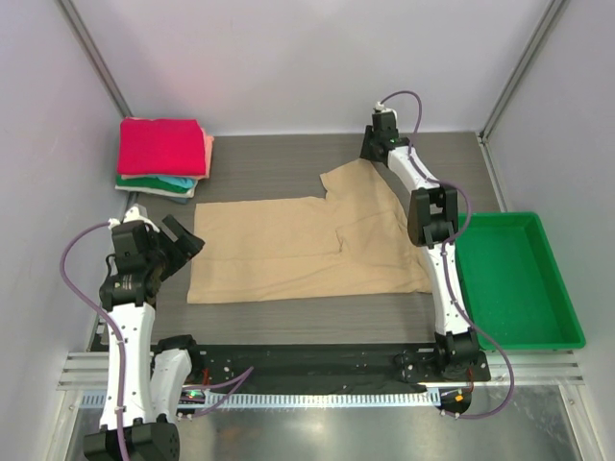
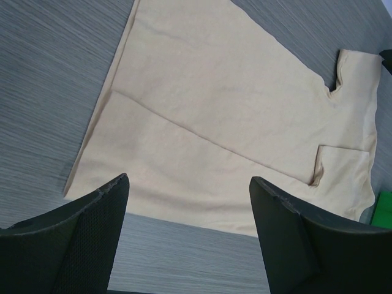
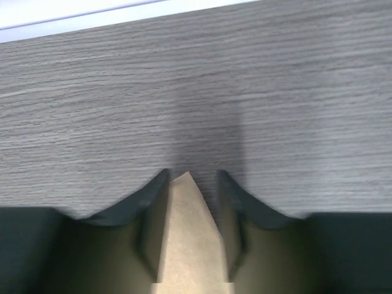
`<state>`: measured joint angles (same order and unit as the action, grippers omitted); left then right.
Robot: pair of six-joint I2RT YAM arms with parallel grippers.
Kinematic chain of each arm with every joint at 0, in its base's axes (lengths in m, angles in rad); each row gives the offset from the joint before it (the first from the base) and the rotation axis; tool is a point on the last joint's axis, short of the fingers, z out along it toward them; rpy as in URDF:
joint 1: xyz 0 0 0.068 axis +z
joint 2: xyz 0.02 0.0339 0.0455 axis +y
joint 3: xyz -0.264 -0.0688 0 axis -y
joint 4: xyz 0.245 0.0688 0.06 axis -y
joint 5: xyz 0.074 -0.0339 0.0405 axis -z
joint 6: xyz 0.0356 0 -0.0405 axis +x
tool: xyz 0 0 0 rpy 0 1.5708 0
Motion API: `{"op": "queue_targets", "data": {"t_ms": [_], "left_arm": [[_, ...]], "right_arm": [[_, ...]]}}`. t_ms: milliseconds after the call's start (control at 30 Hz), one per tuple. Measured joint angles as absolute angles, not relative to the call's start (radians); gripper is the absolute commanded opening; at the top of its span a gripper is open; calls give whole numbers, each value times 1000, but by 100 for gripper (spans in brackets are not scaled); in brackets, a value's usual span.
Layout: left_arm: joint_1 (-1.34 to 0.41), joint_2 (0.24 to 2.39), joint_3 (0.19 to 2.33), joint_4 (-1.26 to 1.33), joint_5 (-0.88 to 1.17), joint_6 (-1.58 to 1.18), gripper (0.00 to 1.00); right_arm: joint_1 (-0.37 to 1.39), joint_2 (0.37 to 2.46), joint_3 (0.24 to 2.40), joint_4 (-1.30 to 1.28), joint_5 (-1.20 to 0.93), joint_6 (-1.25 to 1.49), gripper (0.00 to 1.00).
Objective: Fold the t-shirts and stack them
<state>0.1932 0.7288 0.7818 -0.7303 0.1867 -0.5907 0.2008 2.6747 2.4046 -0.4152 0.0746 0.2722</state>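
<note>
Right gripper (image 3: 193,177) closing, tan t-shirt (image 3: 187,248) corner between

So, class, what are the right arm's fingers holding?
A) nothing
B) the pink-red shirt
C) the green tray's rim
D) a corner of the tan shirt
A: nothing yet; the right wrist view shows a corner of the tan shirt between the still-open fingers of the right gripper.

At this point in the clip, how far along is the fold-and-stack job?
Done: a stack of folded shirts sits at the table's far left, pink-red on top. In hand: the tan t-shirt lies spread out, only partly folded. The right gripper is closing on a far corner of it, and the left gripper hangs open by its other end. Left: finishing its folds and stacking it.
</note>
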Motion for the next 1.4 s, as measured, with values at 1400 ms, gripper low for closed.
{"op": "queue_targets", "data": {"t_ms": [1400], "left_arm": [[169,1578,1127,-500,-1,-624,63]], "right_arm": [[180,2067,1574,-231,-186,384,1]]}}
